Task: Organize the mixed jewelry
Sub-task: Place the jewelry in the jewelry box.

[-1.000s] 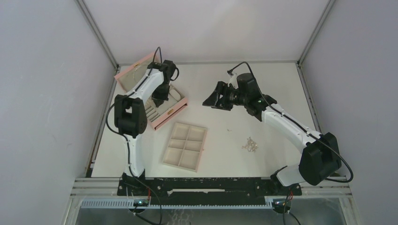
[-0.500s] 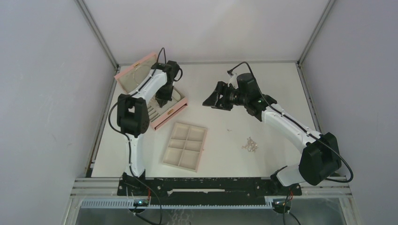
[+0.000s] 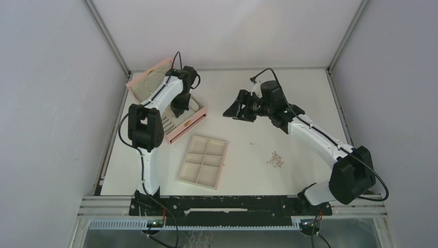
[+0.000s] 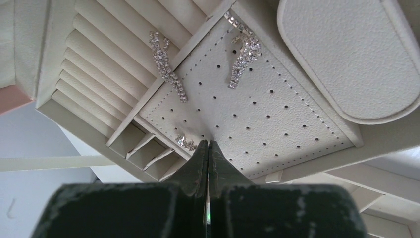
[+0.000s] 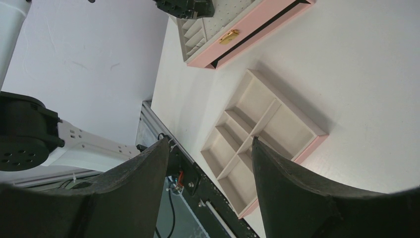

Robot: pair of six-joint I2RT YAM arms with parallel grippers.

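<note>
Three sparkling earrings (image 4: 166, 67) lie inside the pink box (image 3: 188, 125), below the left tool (image 4: 208, 148), which is pressed together and holds nothing. Right tool (image 5: 209, 144): spread, empty. Jewelry cluster (image 3: 275, 159) lies on the bench (image 3: 289, 93); tray (image 3: 204, 161) unfilled. Estimate: sorting mostly outstanding.

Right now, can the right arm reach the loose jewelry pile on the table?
Probably yes: the jewelry pile lies uncovered on bare table on its side, and the right gripper is open and empty.

Overhead view from behind; left wrist close over the pink box (image 3: 189, 126) (shared with right wrist's farther view).
</note>
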